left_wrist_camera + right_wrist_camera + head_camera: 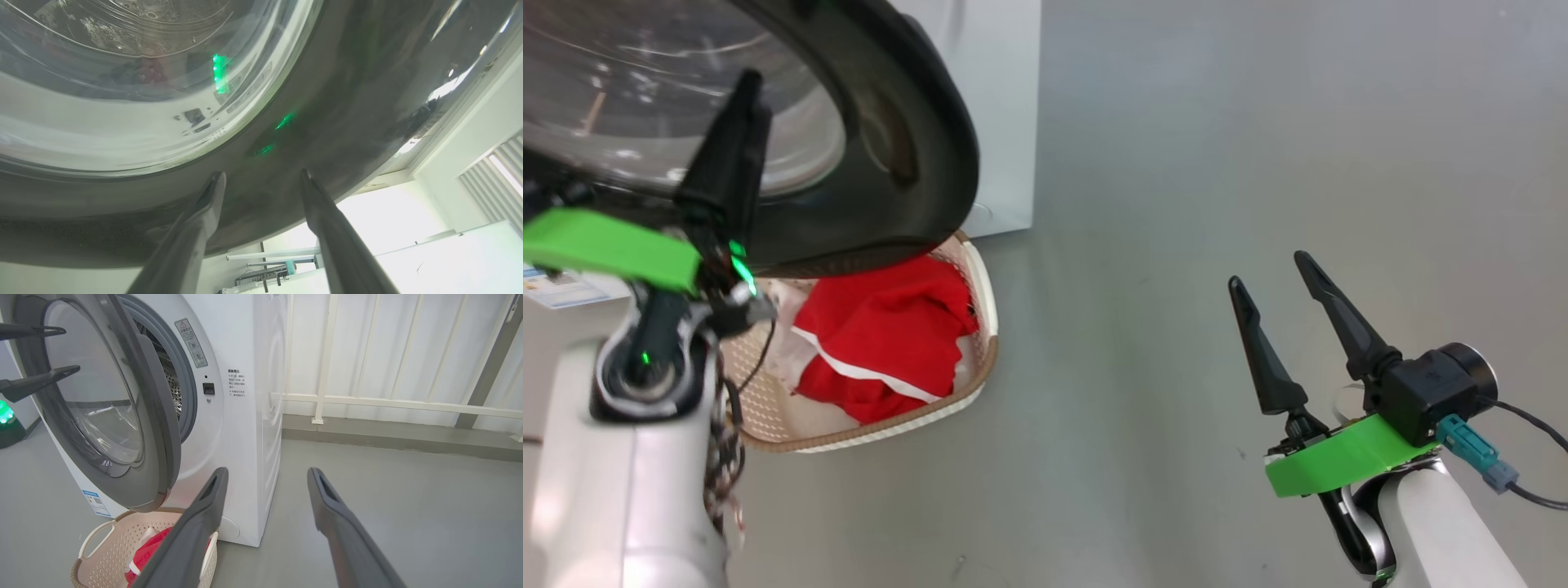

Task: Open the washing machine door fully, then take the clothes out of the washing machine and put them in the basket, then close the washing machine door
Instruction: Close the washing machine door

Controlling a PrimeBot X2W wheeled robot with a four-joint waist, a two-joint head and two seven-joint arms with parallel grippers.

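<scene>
Washing machine door (915, 163), half-open above the basket (984, 359) of red clothes (882, 327), lies just ahead of the spread, empty left claw (262, 173) (right claw (1267, 268), also spread, hangs well apart), so the left looks better placed to push it shut.

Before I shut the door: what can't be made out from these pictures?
Drum, right wrist view: the washing machine door covers most of the opening, so whether it is empty cannot be told.
Basket, head view: the door and the left arm cover part of it.
Left gripper, left wrist view: whether it touches the door rim cannot be told.
Warning label, right wrist view: print too small.
</scene>
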